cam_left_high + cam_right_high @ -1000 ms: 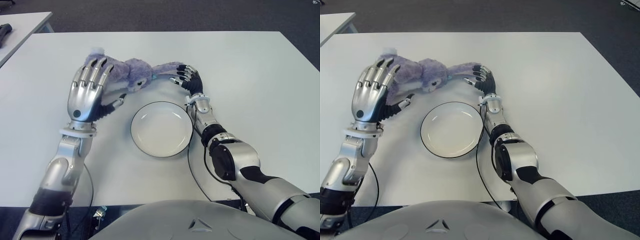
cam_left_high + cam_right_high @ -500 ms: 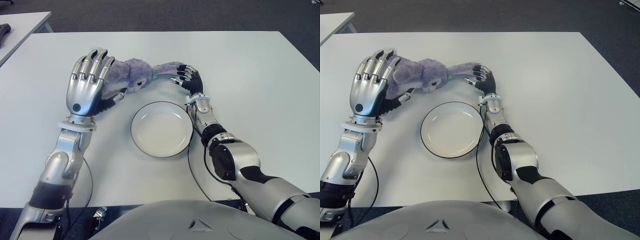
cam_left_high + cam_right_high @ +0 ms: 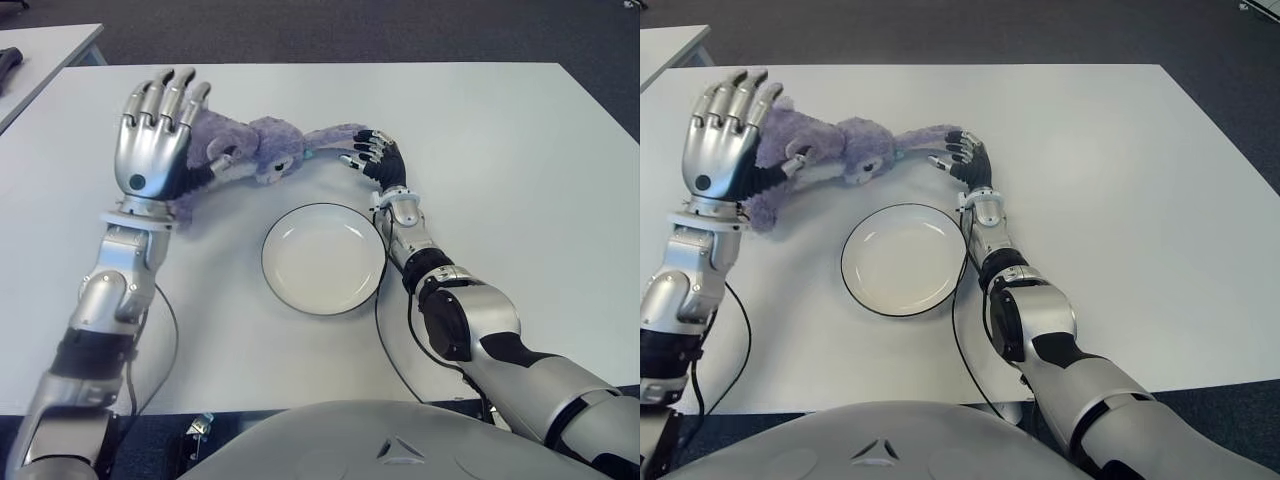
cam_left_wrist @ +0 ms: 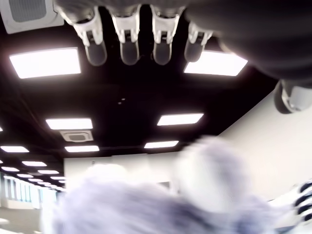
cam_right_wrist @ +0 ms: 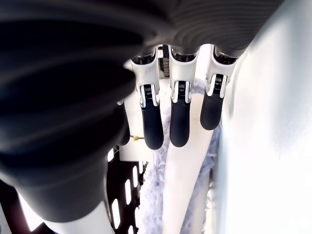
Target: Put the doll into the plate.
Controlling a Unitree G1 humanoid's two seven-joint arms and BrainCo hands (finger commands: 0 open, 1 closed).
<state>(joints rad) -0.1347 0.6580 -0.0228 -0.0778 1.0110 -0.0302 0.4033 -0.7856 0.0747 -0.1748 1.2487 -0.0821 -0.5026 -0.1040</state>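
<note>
The soft, limp doll [image 3: 250,150] lay on the counter [image 3: 500,150] beyond the plate [image 3: 323,258], between the spread left hand [image 3: 152,140] and relaxed right hand [image 3: 372,155]; grasp its torso.

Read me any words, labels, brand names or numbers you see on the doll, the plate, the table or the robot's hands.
None can be read: no text shows on the doll, the plate, the table, the left hand or the right hand.
</note>
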